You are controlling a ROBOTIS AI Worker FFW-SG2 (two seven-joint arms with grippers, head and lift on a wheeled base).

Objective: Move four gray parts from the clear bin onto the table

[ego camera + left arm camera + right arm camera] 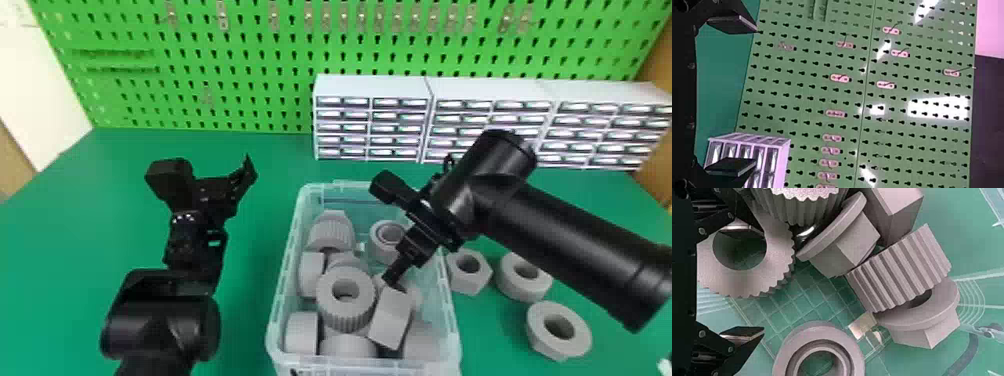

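While the left gripper (210, 170) is hanging left of the clear bin (350, 197), the right gripper (387, 231) is hovering over it, both open and empty; gray parts (346, 320) are lying inside, three more (467, 286) to its right.

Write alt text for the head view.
A black right gripper hangs open over a clear plastic bin of gray parts. Three gray rings lie right of the bin on a green table; the black left gripper is at left.
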